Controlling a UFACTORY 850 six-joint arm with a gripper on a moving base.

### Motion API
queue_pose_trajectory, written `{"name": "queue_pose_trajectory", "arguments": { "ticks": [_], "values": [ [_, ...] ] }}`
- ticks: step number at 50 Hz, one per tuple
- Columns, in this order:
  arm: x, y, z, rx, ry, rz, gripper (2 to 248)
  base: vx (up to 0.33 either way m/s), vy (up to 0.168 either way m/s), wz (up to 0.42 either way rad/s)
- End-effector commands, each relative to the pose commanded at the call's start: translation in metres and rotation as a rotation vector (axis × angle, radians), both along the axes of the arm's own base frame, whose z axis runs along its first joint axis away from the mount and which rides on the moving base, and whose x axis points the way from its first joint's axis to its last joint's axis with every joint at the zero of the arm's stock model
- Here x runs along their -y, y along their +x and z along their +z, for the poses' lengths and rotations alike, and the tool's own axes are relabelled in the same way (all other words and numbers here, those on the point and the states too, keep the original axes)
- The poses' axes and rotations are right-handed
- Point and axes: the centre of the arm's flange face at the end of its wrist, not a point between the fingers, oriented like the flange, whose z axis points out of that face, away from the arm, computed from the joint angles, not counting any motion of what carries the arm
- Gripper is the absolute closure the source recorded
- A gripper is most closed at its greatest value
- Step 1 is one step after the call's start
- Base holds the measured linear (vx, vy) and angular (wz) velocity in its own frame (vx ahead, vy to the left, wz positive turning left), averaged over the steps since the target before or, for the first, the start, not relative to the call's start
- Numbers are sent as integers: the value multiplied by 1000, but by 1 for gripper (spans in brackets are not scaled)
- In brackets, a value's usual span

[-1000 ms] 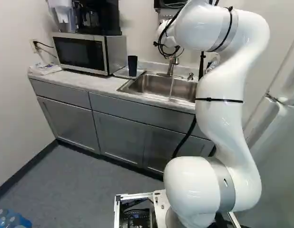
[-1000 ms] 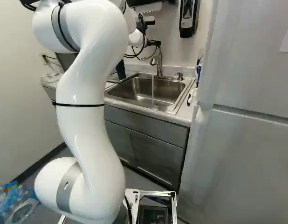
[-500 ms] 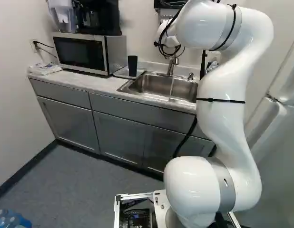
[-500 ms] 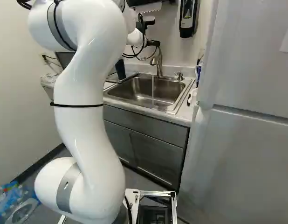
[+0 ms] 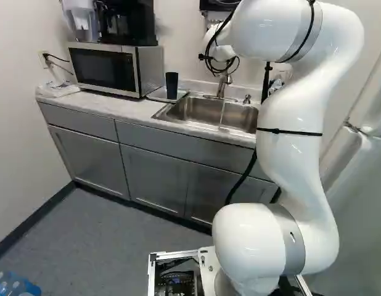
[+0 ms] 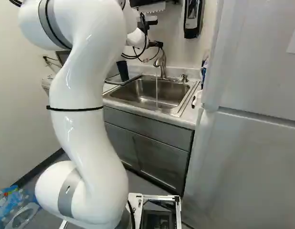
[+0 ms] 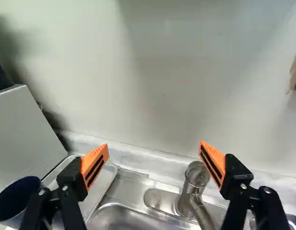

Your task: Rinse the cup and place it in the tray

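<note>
Gripper (image 7: 153, 146) of the one white arm (image 5: 295, 154), its two fingers spread wide and nothing between them, the orange pads (image 7: 95, 165) well apart. It points toward the wall (image 7: 162, 86) behind the counter, above the faucet (image 7: 198, 175). Upright, open mouth uppermost, the cup (image 5: 172, 85) stands on the tray (image 7: 97, 187) beside the microwave (image 5: 104, 66), in the upper middle of the left base view. It lies outside the gap, past the finger on the microwave side, and lower than the gripper. Its long axis is vertical; the fingers are set apart sideways, so they should suit a grip across its wall. The next move probably calls for a shift away from the microwave and the cup, toward the faucet side, leaving the cup on the tray. Water (image 6: 156, 90) runs into the sink (image 5: 200, 108), and rinsing seems already done, though whether the cup is wet cannot be told. Count: one arm, one gripper, two pads, one cup, one tray, one faucet, one sink, one microwave.
</note>
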Motion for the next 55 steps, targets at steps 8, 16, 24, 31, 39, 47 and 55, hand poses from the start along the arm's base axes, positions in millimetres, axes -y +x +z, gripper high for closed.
{"name": "queue_pose_trajectory", "arguments": {
  "ticks": [8,16,24,31,39,47,55],
  "values": [
    [0,-5,0,-9,1,0,3,0,0,0],
    [0,-11,0,-22,3,1,3,0,0,0],
    [-1,-16,-1,-41,5,2,3,0,0,0],
    [-1,-21,-2,-62,8,3,3,0,0,0],
    [-1,-27,-4,-91,12,5,3,0,0,0],
    [-2,-34,-6,-127,18,8,3,0,0,0],
    [-2,-42,-8,-163,23,9,3,0,0,0]
  ]
}}
